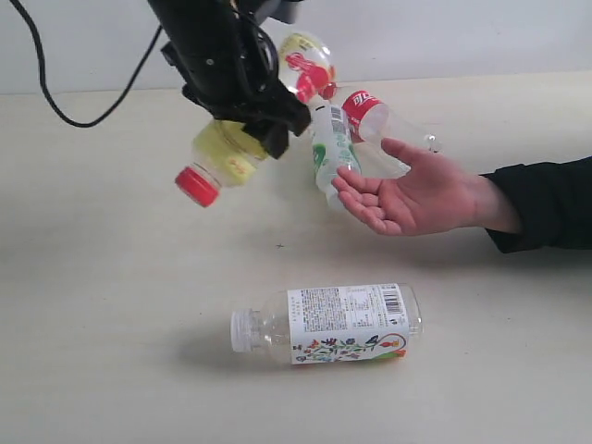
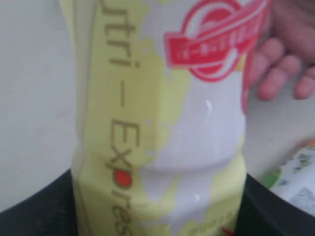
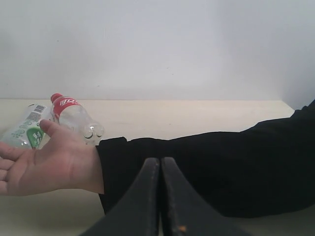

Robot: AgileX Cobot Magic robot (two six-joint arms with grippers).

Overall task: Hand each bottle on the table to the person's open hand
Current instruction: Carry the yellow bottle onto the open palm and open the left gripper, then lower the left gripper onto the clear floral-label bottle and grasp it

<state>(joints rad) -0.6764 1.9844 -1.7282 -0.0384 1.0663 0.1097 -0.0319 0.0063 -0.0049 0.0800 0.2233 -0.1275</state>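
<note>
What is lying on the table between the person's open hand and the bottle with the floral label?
Nothing: in the exterior view the table is bare between the open hand and the floral bottle.

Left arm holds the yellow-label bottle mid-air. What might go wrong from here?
1. The yellow-labelled clear plastic bottle hangs tilted, red cap down, in the left gripper, short of the person's open hand; releasing here would likely drop it on the beige table.
2. The green-and-white-labelled clear bottle sits right by that hand; the approach may knock it.
</note>
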